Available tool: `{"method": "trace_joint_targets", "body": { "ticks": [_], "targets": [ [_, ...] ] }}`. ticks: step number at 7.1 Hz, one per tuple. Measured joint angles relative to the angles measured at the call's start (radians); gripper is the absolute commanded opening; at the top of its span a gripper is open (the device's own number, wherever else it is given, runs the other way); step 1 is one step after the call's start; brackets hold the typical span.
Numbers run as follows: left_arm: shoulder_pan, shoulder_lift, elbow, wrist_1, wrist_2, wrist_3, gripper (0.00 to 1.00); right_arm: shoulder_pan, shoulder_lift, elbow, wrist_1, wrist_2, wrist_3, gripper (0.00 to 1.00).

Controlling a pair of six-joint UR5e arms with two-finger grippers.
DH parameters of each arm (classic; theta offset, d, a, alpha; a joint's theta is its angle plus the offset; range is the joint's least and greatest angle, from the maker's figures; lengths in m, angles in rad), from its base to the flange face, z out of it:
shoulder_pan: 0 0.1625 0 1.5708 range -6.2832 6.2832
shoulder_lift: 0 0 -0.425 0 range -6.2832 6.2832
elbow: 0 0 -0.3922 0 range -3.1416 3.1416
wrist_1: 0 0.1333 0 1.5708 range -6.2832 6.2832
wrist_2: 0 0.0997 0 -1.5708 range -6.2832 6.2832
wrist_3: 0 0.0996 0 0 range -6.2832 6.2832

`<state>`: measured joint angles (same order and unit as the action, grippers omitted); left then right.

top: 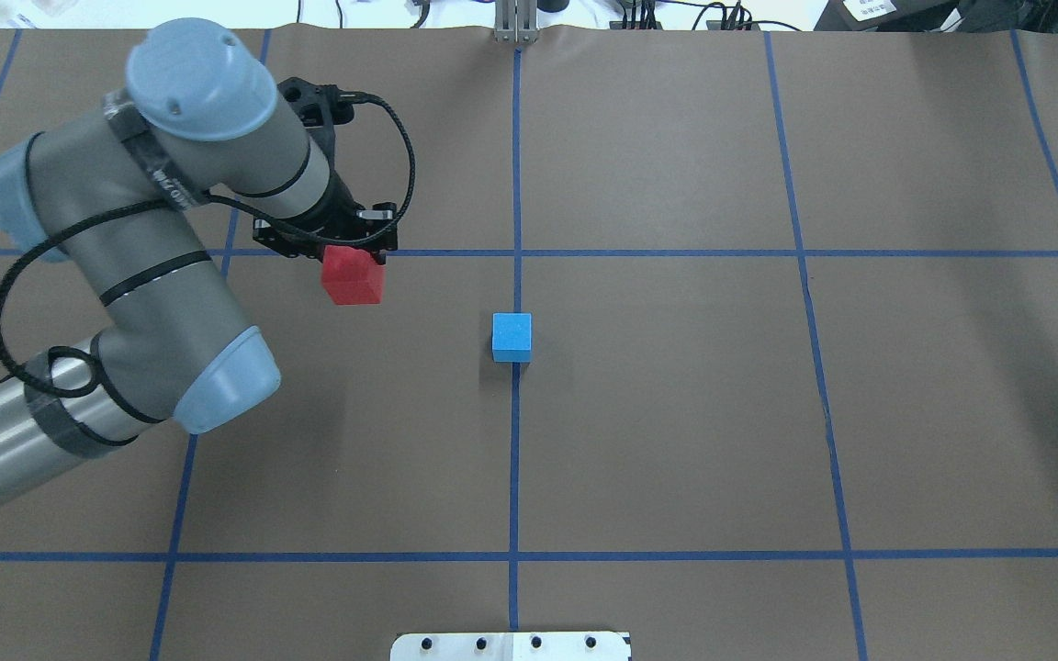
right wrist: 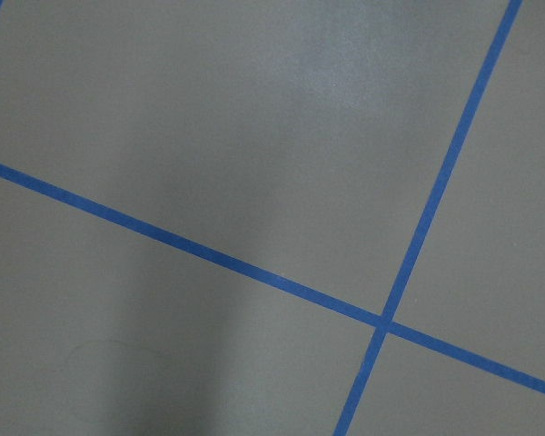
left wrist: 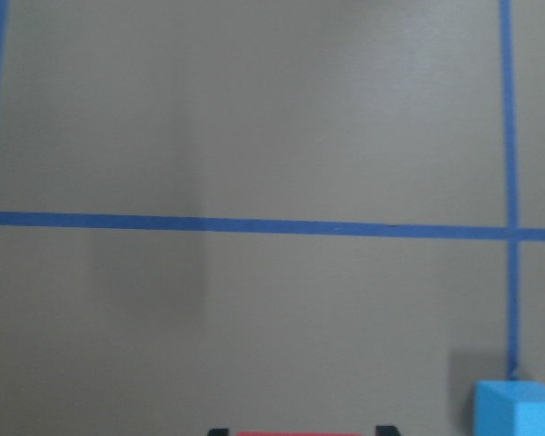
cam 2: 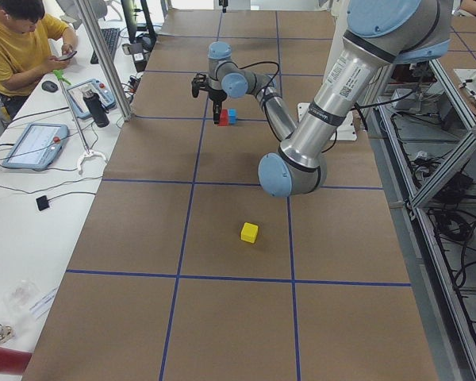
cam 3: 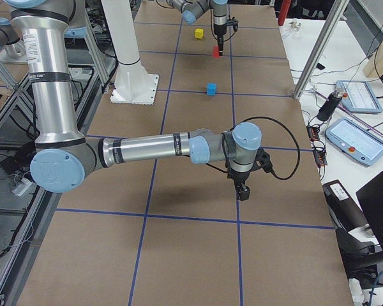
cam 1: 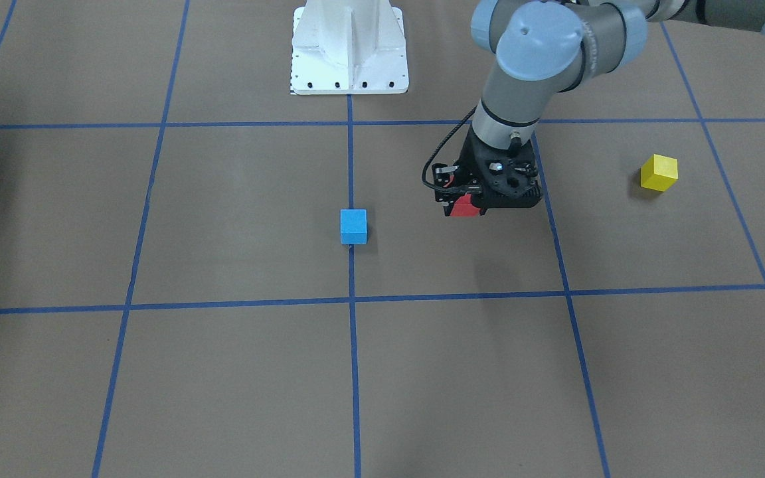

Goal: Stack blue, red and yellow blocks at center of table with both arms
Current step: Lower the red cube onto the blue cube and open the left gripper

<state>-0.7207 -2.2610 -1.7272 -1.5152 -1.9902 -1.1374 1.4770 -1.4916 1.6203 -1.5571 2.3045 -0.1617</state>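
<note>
"Holding what, was the left gripper (top: 352, 260)?"

"The red block (top: 354, 283), pinched between its fingers. It appeared to be lifted off the table (top: 676, 413), well apart from the blue block (top: 512, 336) and on the left arm's side of it. The blue one sat on the centre tape line, so it looked like the base of the stack."

"And the right gripper (cam 3: 243, 191)?"

"It showed only in a side view, over the table and well apart from the blocks. Whether it was wide or narrow could not be told. The yellow block (cam 1: 659, 172) lay further out on the left arm's side, with nothing touching it."

"How would the carry be done well?"

"Probably by keeping the red block above the blue one's top while crossing, stopping squarely over it, and lowering straight down. It should let go only once the faces met. A sideways nudge could push the blue block off centre."

"Which way did the red block point?"

"It was a cube, so it had no long axis to speak of. Its sides looked roughly in line with the tape grid, like the blue one's, so little wrist turn seemed needed."
</note>
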Motion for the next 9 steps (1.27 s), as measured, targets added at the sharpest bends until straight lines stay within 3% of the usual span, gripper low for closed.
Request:
{"method": "trace_joint_targets", "body": {
  "ticks": [4, 7, 9],
  "targets": [
    [0.135, -0.200, 0.196, -0.017, 0.106, -0.151, 0.02, 0.084, -0.077, 0.007, 0.000, 0.001, -0.002, 1.00],
    [0.191, -0.259, 0.310, -0.081, 0.168, -0.188, 0.02, 0.088, -0.082, 0.007, 0.001, 0.002, -0.002, 1.00],
    [0.194, -0.258, 0.323, -0.083, 0.173, -0.173, 0.02, 0.088, -0.082, 0.007, 0.001, 0.002, -0.001, 1.00]
  ]
}}
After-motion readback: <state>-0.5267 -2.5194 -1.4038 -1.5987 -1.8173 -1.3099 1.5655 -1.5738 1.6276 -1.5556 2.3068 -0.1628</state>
